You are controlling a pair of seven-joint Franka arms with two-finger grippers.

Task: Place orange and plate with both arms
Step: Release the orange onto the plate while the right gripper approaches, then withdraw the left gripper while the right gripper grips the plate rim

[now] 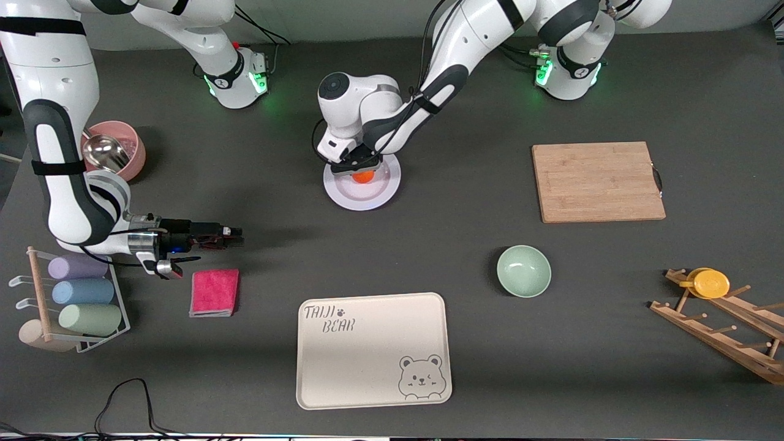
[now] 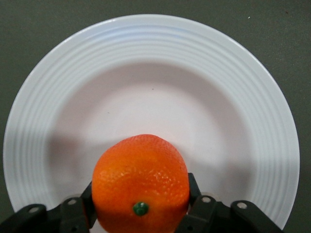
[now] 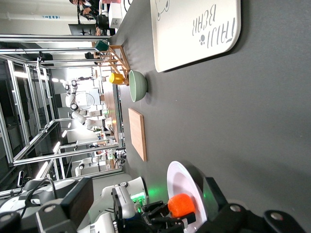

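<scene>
Bear tray (image 1: 373, 349) low centre, untouched. Right gripper (image 1: 236, 236) waits mid-left above the pink cloth (image 1: 214, 292), fingers wide, empty. Left gripper (image 1: 357, 165) upper centre clamps the orange (image 1: 363, 177) over the plate (image 1: 380, 191). Step, likely: setting it down. Next: open, lift clear.

Bright, even overhead light is falling across the dark table (image 1: 465, 257), casting soft shadows. In the left wrist view the orange (image 2: 141, 187) is throwing a shadow onto the glossy plate (image 2: 233, 97). Green base lights are glowing along the desk's top edge.
</scene>
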